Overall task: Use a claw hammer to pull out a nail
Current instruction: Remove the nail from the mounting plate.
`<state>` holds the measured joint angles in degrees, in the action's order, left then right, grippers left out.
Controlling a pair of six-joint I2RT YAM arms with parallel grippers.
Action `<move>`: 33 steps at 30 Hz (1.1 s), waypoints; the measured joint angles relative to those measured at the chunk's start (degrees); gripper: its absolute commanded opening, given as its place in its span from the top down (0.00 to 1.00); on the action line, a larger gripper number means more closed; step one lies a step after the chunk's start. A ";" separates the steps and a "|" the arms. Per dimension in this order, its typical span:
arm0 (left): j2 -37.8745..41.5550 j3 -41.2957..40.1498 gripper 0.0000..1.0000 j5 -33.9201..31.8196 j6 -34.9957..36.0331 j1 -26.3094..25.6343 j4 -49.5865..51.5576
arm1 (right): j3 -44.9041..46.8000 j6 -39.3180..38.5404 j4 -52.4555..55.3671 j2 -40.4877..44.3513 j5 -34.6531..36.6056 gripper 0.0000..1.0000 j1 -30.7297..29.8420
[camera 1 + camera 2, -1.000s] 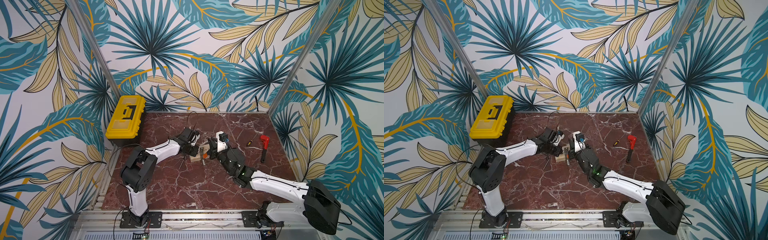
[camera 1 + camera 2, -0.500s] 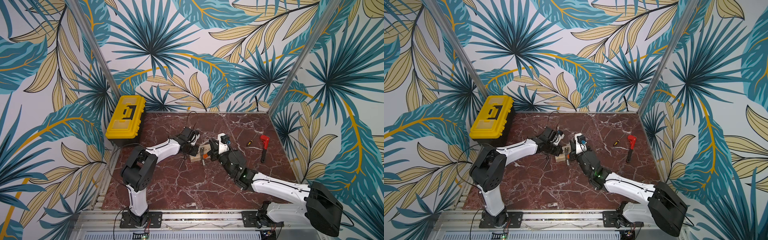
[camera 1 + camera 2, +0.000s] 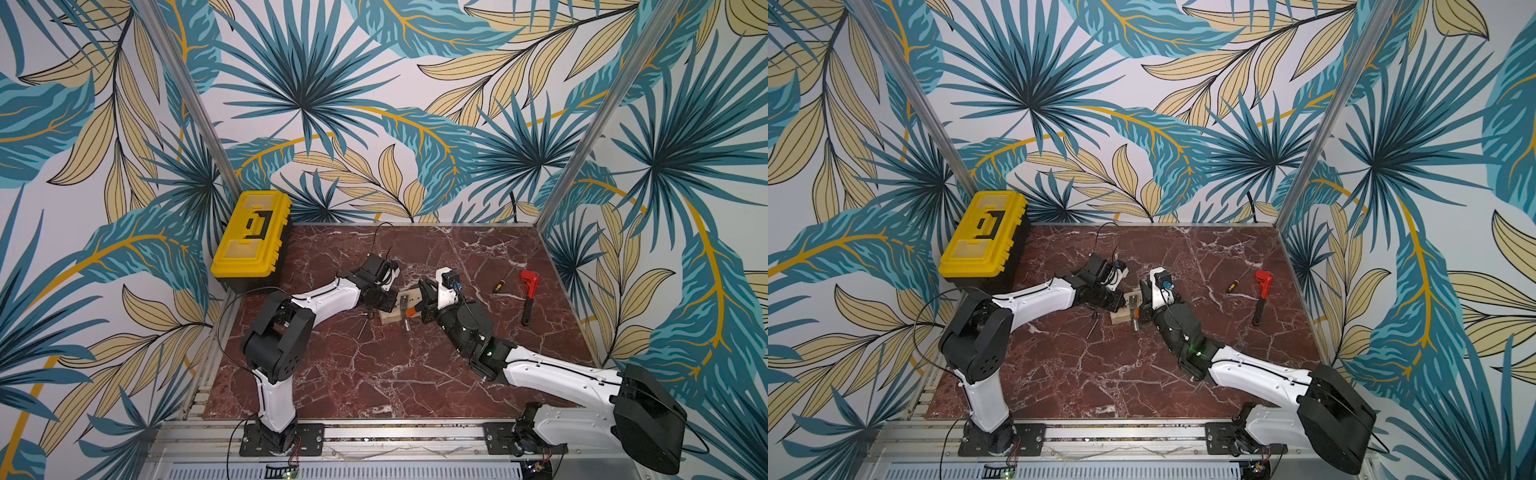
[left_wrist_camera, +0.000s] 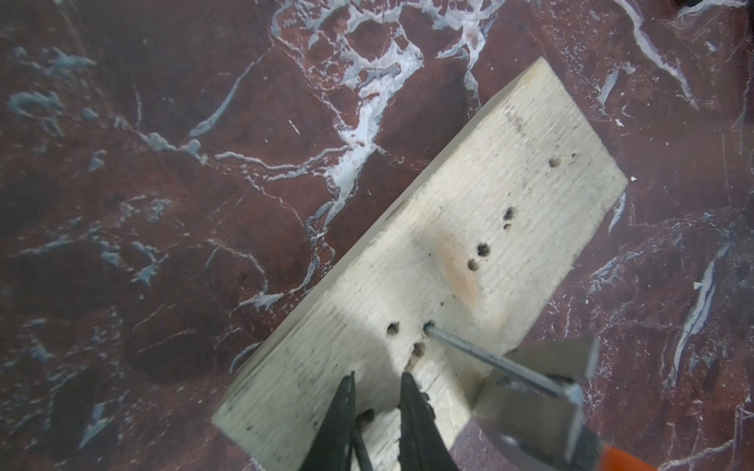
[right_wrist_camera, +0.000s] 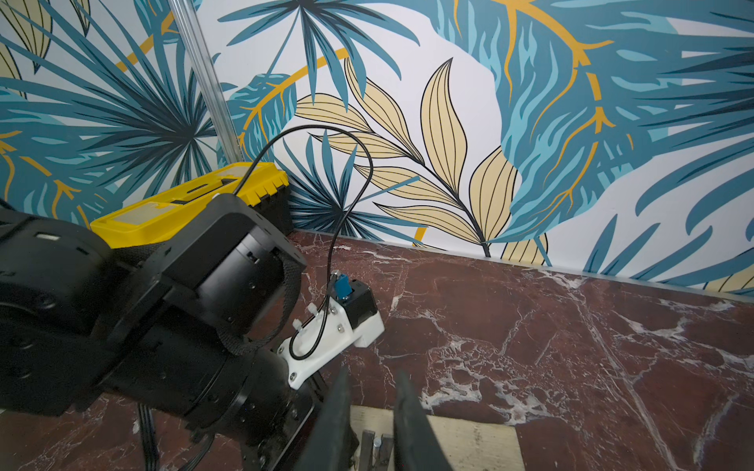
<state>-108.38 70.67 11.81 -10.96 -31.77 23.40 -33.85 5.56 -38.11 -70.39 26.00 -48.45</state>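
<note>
Landmark: wooden board (image 4: 469, 228)
Over board: crowded by left gripper (image 4: 377, 377), right gripper (image 5: 372, 373), claw hammer (image 4: 530, 407), slanting nail (image 4: 489, 361)
Behind board: bare marble (image 3: 436, 249) up to wall (image 3: 374, 124)
Far left of board: yellow toolbox (image 3: 249, 232) in corner
Right of board, well apart: screwdriver (image 3: 498, 286), red wrench (image 3: 528, 295)
Before board: open marble, flanked by left arm (image 3: 324, 297), right arm (image 3: 540, 374)

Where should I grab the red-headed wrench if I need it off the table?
Grip the wrench by its black handle, near mid-length, from straight above with jaws across it. It lies flat on the table, and the handle is straight and slim; the red head is hooked and uneven.
</note>
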 measured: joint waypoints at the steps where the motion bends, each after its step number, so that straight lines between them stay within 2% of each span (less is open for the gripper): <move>1: 0.00 0.00 0.78 0.00 0.00 0.00 0.00 | 0.00 0.00 0.02 0.07 0.04 1.00 0.00; 33: -0.15 0.13 0.78 0.94 0.00 0.37 0.13 | 2.95 1.60 0.07 2.73 1.22 1.00 -0.70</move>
<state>-108.53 70.81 12.75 -10.96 -31.40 23.53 -30.89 7.16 -38.04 -67.66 27.22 -49.15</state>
